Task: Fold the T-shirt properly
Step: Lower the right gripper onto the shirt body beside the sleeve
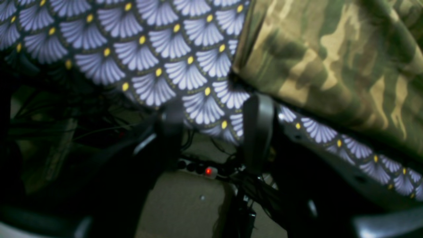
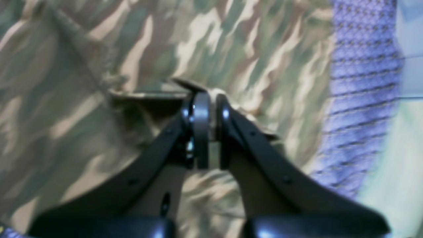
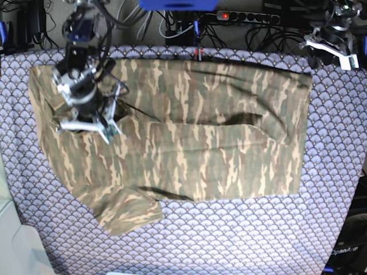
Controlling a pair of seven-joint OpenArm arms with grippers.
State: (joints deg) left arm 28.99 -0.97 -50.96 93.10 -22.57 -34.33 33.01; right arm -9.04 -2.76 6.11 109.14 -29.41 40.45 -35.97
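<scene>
The camouflage T-shirt [image 3: 200, 149] lies spread over the fan-scale tablecloth [image 3: 229, 229], with one sleeve [image 3: 126, 212] sticking out at the near left. My right gripper [image 2: 209, 99] is shut on a raised fold of the T-shirt [image 2: 248, 43]. In the base view this gripper [image 3: 92, 117] sits over the shirt's left part. My left gripper [image 1: 214, 112] is open with nothing between its fingers. It hangs at the table's far edge, beside the T-shirt [image 1: 330, 59] corner without touching it. In the base view the left gripper [image 3: 330, 43] is at the far right.
A power strip [image 3: 246, 17] with a red light and tangled cables lies behind the table's far edge; the power strip [image 1: 208, 171] also shows below my left gripper. The tablecloth [image 2: 363, 66] ends at the table's left side, by a pale surface [image 3: 17, 246].
</scene>
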